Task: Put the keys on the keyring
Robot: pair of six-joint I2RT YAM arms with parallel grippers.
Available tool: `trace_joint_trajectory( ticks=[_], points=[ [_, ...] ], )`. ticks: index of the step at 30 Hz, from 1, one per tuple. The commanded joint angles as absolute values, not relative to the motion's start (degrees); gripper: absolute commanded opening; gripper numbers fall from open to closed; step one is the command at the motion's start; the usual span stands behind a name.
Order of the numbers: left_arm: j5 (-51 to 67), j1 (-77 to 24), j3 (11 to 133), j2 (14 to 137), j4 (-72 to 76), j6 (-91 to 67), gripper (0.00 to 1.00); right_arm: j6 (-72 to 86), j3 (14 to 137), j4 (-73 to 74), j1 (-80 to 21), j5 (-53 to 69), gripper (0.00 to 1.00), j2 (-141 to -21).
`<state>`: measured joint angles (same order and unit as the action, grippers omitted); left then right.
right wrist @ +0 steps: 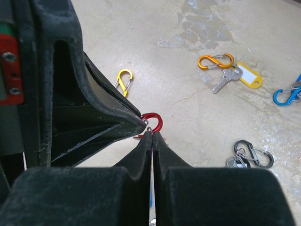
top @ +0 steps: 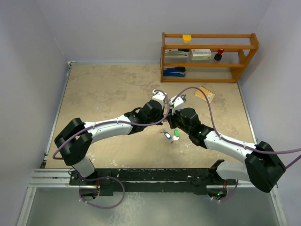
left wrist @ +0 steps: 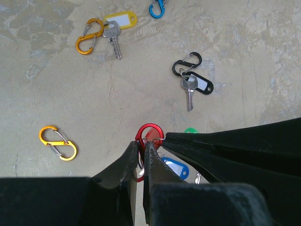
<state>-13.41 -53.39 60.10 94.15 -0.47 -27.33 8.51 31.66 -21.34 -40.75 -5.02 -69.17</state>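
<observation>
Left gripper (left wrist: pixel 141 153): fingers clamped on the lower loop of the red clip (left wrist: pixel 149 134). It looks lifted off the table (top: pixel 103 94), with the upper loop standing free. My read is that you hold it this way to present the wire gate to the other arm.

Right gripper (right wrist: pixel 153 136): fingers pressed together, tips touching the clip at its gate. Neither wrist view shows whether they nip the wire or only push on it. A red-tag key shows at the claws.

Keys not yet hung: the blue-tag key (left wrist: pixel 175 167) and green-tag key (top: pixel 177 133) lie on the table just under the 2 grippers, handy for your next pick.

2 keys appear to ride clips already: the yellow-tag key (left wrist: pixel 113 37) on an orange clip (left wrist: pixel 89 36), and the black-tag key (left wrist: pixel 190 89) on a black clip (left wrist: pixel 187 63).

Also out: a loose yellow clip (left wrist: pixel 58 142), and a blue clip (left wrist: pixel 157 8) cut by the frame edge.

Surface is flat, mottled beige and stone-look. Pale walls close 3 sides. A wooden shelf (top: pixel 209 56) stands at the far right.
</observation>
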Motion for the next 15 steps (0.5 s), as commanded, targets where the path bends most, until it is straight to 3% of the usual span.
trace_joint_trajectory(
  ticks=[1,15],
  points=[
    [-12.5,-53.6,59.6,90.9,2.8,-26.3,0.00,7.8,31.9,-24.0,-40.8,-6.3,0.00,-69.3],
    [-10.1,-53.7,57.9,89.9,2.8,-25.8,0.00,8.7,31.1,-23.1,-40.9,-8.3,0.00,-67.9]
  ],
)
